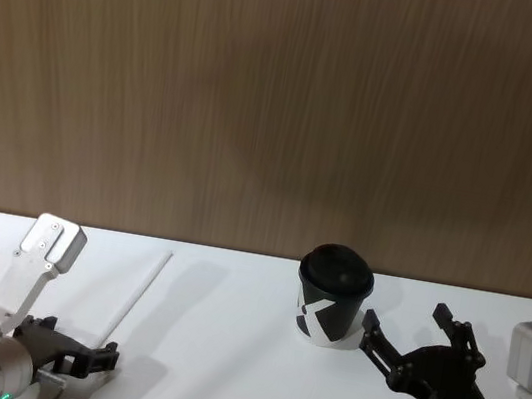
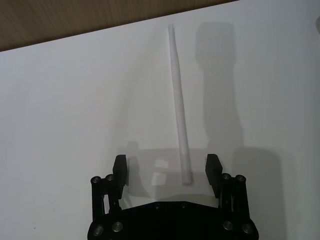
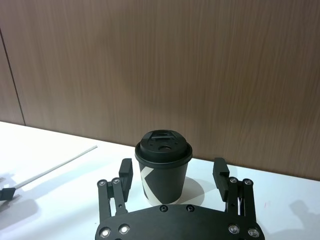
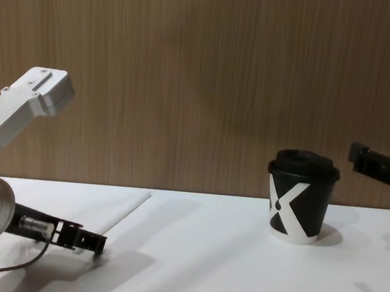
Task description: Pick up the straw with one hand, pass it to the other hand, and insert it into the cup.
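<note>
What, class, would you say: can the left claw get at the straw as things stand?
Probably yes. The left claw is open and straddles the near end of the straw, which lies flat on the table with nothing between them.

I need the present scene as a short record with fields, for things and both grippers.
straw: flat on the white table, not gripped
cup: upright, lid on, no straw inside
left gripper: open, low, straw's near end between its fingers
right gripper: open, near the cup, not touching
stage: pick-up not yet done
</note>
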`<state>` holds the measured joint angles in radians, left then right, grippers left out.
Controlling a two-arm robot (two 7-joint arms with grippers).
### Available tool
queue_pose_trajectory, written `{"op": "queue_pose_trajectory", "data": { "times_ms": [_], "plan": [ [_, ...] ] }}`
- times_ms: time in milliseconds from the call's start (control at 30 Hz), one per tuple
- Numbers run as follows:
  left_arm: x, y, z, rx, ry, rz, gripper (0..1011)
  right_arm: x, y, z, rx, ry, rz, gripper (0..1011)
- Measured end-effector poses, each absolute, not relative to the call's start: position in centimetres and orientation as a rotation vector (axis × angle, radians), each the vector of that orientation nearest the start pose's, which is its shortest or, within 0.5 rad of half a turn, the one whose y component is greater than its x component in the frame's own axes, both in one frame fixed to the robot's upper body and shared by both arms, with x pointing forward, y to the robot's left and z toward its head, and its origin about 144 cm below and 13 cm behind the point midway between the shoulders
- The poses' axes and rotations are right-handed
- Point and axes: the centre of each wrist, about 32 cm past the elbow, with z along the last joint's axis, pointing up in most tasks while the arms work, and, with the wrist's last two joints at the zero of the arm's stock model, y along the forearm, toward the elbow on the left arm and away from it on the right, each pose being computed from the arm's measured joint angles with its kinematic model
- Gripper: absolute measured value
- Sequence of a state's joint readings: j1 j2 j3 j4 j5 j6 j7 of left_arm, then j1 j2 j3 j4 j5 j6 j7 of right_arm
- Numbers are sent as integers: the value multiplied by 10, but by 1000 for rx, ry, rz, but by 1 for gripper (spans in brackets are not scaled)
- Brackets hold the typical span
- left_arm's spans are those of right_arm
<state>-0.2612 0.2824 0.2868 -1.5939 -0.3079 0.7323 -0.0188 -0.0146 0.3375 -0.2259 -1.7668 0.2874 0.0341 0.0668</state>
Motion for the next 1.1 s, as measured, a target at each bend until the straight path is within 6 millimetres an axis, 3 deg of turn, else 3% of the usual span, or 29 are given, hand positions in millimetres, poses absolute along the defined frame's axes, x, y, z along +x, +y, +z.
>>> {"op": "queue_pose_trajectory", "data": {
  "times_ms": [467,1100],
  "plan": [
    [515,220,1219,478,330,1248,724,443,-237,1189,26,-75,-1229,1001],
    [515,220,1219,480,334,1250,583,443,-237,1189,26,-75,-1229,1001]
  ]
}}
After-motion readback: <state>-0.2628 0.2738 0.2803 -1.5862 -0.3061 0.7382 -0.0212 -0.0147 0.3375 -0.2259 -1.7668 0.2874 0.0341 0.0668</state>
